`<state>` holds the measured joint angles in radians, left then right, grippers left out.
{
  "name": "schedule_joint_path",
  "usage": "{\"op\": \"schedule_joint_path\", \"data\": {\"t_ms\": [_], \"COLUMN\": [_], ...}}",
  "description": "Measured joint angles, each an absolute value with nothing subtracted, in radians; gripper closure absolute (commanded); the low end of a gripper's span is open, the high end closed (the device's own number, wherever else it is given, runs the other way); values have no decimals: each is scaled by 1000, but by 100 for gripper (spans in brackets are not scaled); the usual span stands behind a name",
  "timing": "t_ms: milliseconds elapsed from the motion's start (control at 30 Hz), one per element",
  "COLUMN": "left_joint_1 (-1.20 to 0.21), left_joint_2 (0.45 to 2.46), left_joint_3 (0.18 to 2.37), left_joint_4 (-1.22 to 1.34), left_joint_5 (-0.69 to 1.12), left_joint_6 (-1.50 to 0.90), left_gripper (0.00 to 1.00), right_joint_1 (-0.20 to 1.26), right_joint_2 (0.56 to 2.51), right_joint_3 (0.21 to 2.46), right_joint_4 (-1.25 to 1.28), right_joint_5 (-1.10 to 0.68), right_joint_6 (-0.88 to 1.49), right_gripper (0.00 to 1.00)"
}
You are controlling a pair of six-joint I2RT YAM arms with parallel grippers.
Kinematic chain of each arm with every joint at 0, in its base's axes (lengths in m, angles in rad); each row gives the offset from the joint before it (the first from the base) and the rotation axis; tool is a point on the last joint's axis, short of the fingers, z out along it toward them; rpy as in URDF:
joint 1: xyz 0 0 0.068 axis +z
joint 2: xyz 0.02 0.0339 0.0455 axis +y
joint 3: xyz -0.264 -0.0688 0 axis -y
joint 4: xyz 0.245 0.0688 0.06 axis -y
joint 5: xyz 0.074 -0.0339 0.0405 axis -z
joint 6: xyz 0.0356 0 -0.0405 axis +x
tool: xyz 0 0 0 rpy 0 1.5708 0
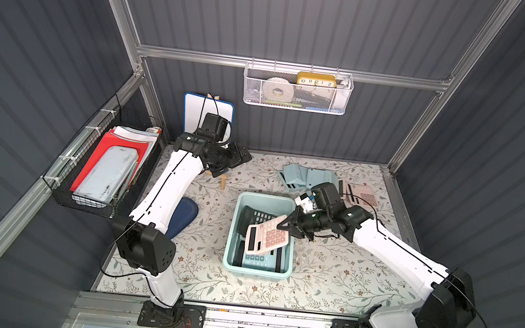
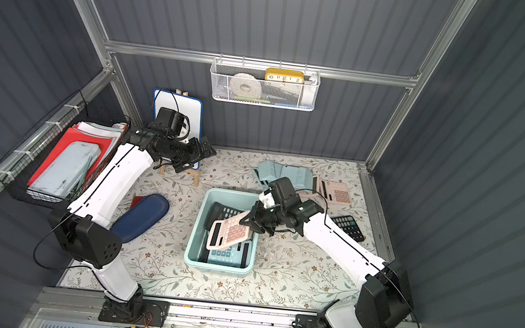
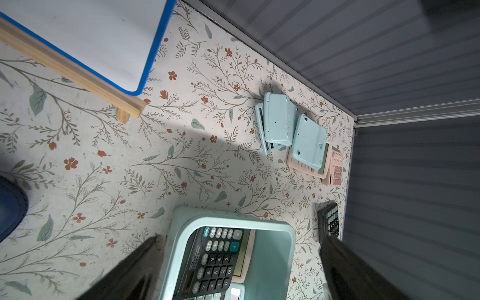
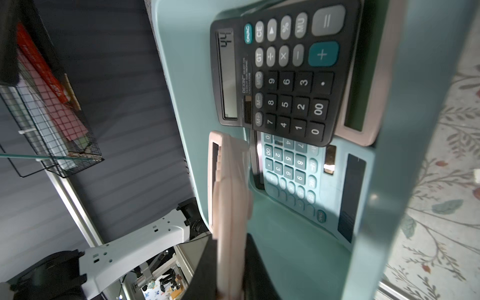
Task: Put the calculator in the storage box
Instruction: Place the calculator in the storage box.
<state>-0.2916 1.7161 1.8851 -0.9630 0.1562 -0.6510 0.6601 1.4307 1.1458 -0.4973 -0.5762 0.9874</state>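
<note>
While right pincer [image 1: 283, 224] clamps tilted pink calculator [image 1: 266, 237] over mint storage box [image 1: 254, 272], left pincer [image 1: 232, 162] gapes

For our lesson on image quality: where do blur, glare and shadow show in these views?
Right wrist view: the pink calculator in the right claw is smeared out of focus, and a glint sits on the mint calculator. Left wrist view: a broad shadow crosses the floral table. Both top views: sharp.

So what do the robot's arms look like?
The left arm and right arm each have smooth white shells, chunky rounded black joints, and a thin black cable running along them. The left gripper and right gripper are both black.
</note>
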Motion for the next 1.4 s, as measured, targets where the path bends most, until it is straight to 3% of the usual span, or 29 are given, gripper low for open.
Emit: {"op": "schedule_joint_path", "data": {"t_ms": [300, 633, 767, 967, 1400], "left_joint_1": [-292, -292, -292, -292, -268], "left_joint_2": [1624, 1603, 1603, 1603, 1612], "left_joint_3": [1787, 1731, 1729, 1729, 1732], "left_joint_4": [-965, -962, -962, -963, -1027], "left_joint_5": [161, 176, 179, 178, 147], "left_joint_6": [-651, -651, -651, -651, -639], "left_gripper": [1, 1, 1, 1, 1], "right_joint_1": [812, 851, 854, 854, 835], "right_joint_2": [1477, 1572, 1580, 1552, 1446], "right_joint_3": [1131, 1134, 1144, 1146, 1255], "right_joint_4": [-463, -440, -442, -532, -790], "right_joint_5": [-405, -337, -340, -315, -281], "right_joint_6": [1074, 1103, 1102, 1081, 974], "right_gripper": [100, 99, 75, 61, 61]}}
